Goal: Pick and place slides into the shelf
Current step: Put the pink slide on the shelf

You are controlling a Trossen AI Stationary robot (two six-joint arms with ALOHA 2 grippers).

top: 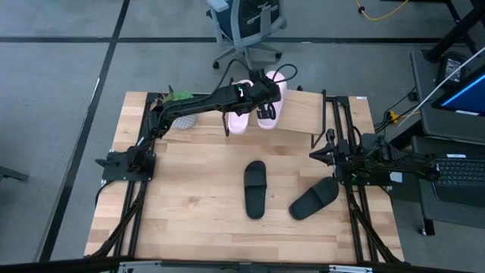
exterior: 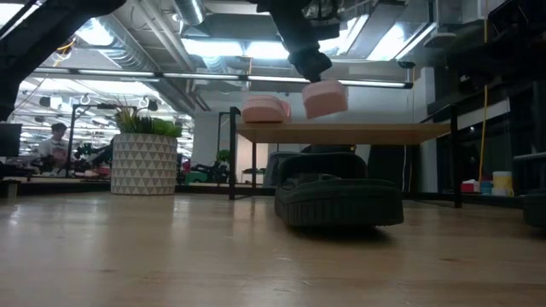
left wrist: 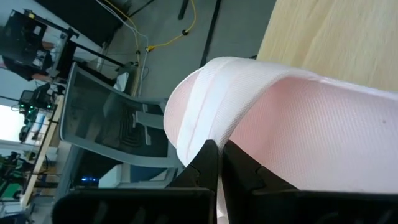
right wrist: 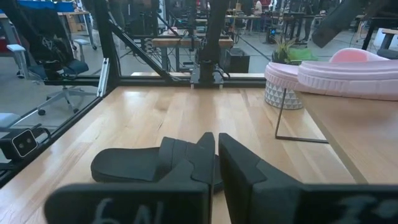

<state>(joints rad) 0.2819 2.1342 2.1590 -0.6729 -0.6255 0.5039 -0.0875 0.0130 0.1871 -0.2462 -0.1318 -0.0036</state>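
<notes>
The shelf (top: 299, 121) stands at the table's far side, its plank top (exterior: 358, 132) seen edge-on in the low view. One pink slide (top: 237, 119) (exterior: 266, 109) lies flat on it. My left gripper (top: 267, 95) (exterior: 313, 70) (left wrist: 217, 152) reaches over the shelf and is shut on the second pink slide (top: 270, 110) (exterior: 326, 99). Two black slides (top: 255, 188) (top: 314, 199) lie sole-down on the table. My right gripper (top: 318, 154) (right wrist: 216, 146) is shut, waiting well above the table at the table's right, with a black slide (right wrist: 134, 165) just beyond its fingers. My left gripper pinches the second pink slide between its two fingers, at the edge by its wide strap (left wrist: 202, 124), coming from above and slanting down. The fingers hide the exact spot. The slide sits tilted, and its sole (exterior: 328, 109) appears just above the shelf top, beside the first pink slide.
A potted plant (top: 182, 106) (exterior: 143, 162) stands at the table's far left, next to the shelf. The shelf's thin black legs (right wrist: 280, 118) reach down to the table. An office chair (top: 246, 26) stands beyond the far edge. Bare table lies at the near left.
</notes>
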